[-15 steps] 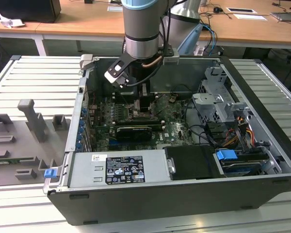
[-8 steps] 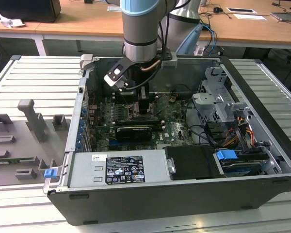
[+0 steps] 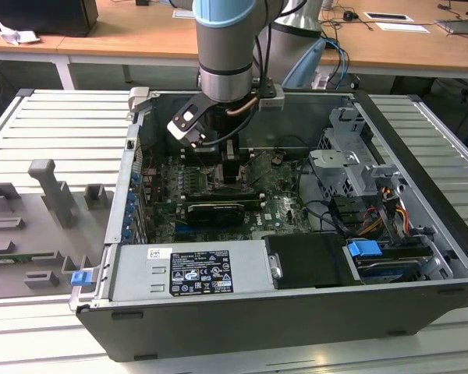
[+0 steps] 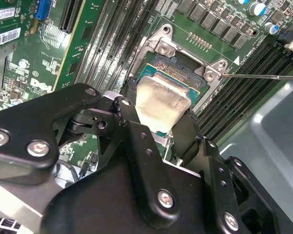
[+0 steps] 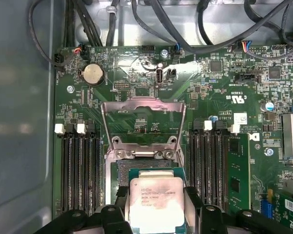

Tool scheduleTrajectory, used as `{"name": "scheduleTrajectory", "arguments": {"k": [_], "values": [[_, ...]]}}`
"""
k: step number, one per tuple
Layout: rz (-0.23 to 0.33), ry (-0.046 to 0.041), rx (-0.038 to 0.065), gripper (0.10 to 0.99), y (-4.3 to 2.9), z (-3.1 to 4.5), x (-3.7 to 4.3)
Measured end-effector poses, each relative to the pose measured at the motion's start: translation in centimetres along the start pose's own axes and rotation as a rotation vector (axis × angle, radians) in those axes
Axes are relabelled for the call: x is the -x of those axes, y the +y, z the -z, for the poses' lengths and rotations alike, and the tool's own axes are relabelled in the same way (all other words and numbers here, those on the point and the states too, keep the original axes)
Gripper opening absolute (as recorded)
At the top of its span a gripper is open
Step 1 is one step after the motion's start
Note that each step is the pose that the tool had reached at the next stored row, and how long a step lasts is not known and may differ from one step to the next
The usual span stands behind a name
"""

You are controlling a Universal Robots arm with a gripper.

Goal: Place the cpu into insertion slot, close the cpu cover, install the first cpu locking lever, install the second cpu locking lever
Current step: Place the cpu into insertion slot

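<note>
My gripper [image 4: 158,111] is shut on the cpu [image 4: 161,102], a flat silvery square chip with a green edge, held by two opposite sides between black fingers [image 4: 126,100]. The chip sits low over the insertion slot [image 4: 178,66], partly covering its dark recess; whether it rests in it I cannot tell. In the first wrist view the cpu [image 5: 156,202] lies between the fingers, the slot [image 5: 146,168] just beyond it. The cpu cover [image 5: 144,101] stands raised open behind the slot. A thin locking lever [image 4: 263,76] sticks out from a socket corner. In the exterior view the gripper [image 3: 230,167] reaches into the case.
Black memory slots [image 5: 78,170] flank the socket on both sides. Cables [image 5: 185,29] run along the motherboard edge beside a coin cell [image 5: 93,74]. The open computer case [image 3: 421,179] holds a power supply [image 3: 191,269] and drive cage [image 3: 351,167]. Grey fixtures [image 3: 51,195] stand outside.
</note>
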State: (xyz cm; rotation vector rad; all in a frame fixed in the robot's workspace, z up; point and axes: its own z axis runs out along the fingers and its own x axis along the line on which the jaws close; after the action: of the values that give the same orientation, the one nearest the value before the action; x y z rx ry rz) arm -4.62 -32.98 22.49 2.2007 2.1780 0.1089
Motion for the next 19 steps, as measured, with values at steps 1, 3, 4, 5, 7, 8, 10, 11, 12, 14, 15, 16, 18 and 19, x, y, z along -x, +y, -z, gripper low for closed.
{"name": "scheduleTrajectory", "arguments": {"k": [1, 3, 4, 5, 7, 8, 10, 11, 12, 14, 15, 16, 18, 19], "values": [[0.0, -0.0001, 0.0, 0.533, -0.01, -0.05, -0.08], [0.0, 0.0002, 0.0, 0.533, -0.01, -0.13, -0.15], [0.0, 0.0, 0.0, 0.533, -0.02, -0.16, -0.2], [0.0, 0.0, 0.0, 0.533, -0.03, -0.18, -0.22], [0.0, -0.0001, 0.0, 0.533, -0.03, -0.21, -0.24], [0.0, 0.0, 0.0, 0.533, -0.03, -0.22, -0.26], [0.0, 0.0, 0.0, 0.533, -0.04, -0.26, -0.29], [0.0, 0.0, 0.0, 0.533, -0.06, -0.31, -0.33], [0.0, -0.0001, 0.0, 0.533, -0.07, -0.36, -0.4], [-0.002, -0.0003, 0.0, 0.533, -0.08, -0.48, -0.61], [-0.005, -0.0005, 0.0, 0.533, -0.09, -0.54, -0.72], [-0.008, -0.0006, 0.0, 0.533, -0.11, -0.65, -0.84], [-0.01, -0.0008, 0.0, 0.533, -0.21, -0.99, -1.01], [-0.01, -0.0008, 0.0, 0.533, -0.24, -1.16, -1.02]]}}
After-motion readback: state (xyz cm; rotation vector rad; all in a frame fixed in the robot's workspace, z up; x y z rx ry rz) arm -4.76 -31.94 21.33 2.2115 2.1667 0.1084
